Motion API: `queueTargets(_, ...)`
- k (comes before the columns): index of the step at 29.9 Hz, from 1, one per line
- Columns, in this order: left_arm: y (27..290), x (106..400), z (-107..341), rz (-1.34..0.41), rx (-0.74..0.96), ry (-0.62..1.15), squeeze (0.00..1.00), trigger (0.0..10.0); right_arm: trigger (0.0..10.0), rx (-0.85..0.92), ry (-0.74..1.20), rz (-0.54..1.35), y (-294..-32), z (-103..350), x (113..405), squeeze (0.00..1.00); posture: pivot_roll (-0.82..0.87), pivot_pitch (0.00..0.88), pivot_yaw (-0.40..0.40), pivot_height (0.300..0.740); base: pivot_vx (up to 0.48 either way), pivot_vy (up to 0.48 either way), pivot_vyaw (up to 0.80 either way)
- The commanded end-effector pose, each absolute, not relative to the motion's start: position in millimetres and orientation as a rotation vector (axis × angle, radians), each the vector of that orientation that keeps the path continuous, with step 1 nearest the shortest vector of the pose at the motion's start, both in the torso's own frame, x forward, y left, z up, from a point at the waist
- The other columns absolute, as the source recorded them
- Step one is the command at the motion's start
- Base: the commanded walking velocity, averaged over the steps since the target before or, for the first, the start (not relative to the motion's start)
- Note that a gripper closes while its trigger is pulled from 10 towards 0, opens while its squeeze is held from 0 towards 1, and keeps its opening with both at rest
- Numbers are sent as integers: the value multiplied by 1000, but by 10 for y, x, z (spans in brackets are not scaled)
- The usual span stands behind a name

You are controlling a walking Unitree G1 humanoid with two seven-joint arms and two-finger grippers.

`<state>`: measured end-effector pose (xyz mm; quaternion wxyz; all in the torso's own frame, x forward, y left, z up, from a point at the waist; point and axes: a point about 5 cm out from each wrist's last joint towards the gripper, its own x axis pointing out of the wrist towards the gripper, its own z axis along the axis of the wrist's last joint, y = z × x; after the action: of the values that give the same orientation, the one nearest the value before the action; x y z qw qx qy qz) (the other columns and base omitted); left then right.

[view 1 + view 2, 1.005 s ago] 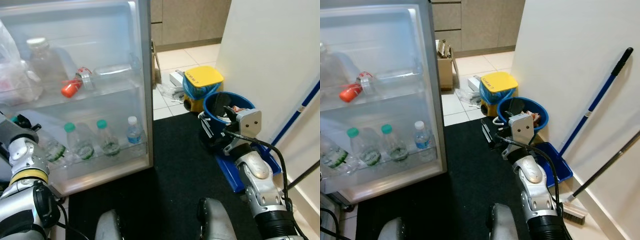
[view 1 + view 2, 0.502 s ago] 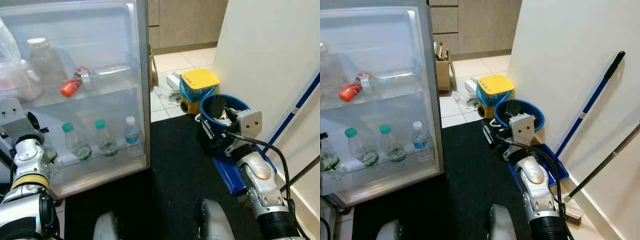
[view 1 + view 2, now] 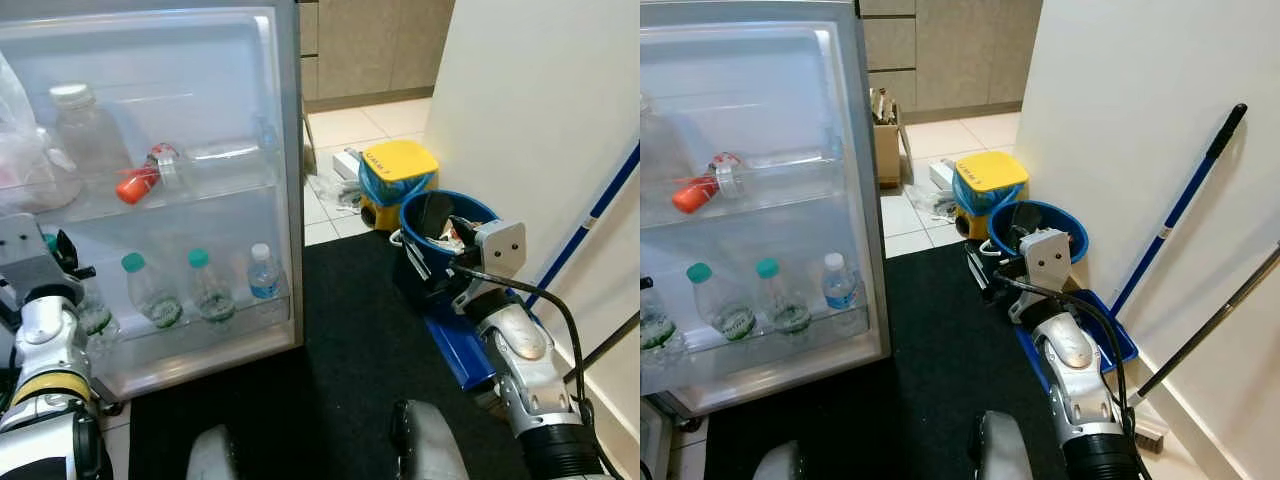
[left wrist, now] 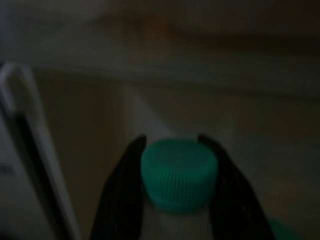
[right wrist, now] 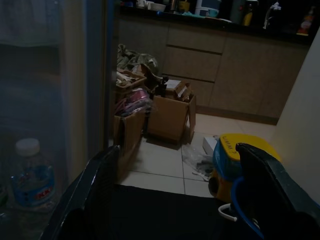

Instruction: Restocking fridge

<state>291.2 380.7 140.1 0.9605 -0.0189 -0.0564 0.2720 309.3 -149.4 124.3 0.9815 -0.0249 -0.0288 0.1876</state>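
1. Fridge door (image 3: 150, 120) stands open, facing the robot; its racks carry drinks.
2. Lower rack: two green-capped bottles (image 3: 150, 295) and a blue-labelled bottle (image 3: 263, 275) stand upright, side by side.
3. Upper rack: a large clear jar (image 3: 85, 130) upright, an orange-capped bottle (image 3: 150, 175) lying on its side.
4. Left claw (image 4: 172, 200) is clenched on the neck of a held bottle (image 4: 179, 172), fingers either side just under its green cap, at the left end of the lower rack.
5. Right claw (image 5: 185, 195) is released, fingers spread wide, held low over the black mat (image 3: 360, 340) near a blue bucket (image 3: 440, 215) and yellow-lidded bin (image 3: 400, 165).
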Motion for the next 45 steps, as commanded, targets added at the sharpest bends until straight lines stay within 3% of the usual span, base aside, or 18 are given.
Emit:
queueTargets(1,3711,2906,1181,527,-178,-50,0,10000,10000,-41,-58,373,-1500,1246,3097,0,-32,0,-95,436,0,0,0)
queueTargets(5,3723,2931,1306,469,-216,-103,0,10000,10000,-40,-62,371,-1500,1256,3104,0,-34,0,-88,436,0,0,0)
queueTargets(7,3670,2879,1279,332,-127,-50,0,10000,10000,-42,-60,358,-1535,1243,3094,0,-25,0,-73,436,0,0,0)
queueTargets(18,3484,2655,1036,65,-38,123,0,10000,10000,-33,-59,359,-1499,1226,3109,0,-9,0,-61,436,0,0,0)
queueTargets(39,3836,2270,1196,95,17,202,0,10000,10000,-23,-49,369,-1460,1181,3099,0,30,0,-61,436,0,0,0)
queueTargets(45,3757,2294,1080,81,13,230,0,10000,10000,-21,-49,376,-1448,1184,3123,0,34,0,-65,436,0,0,0)
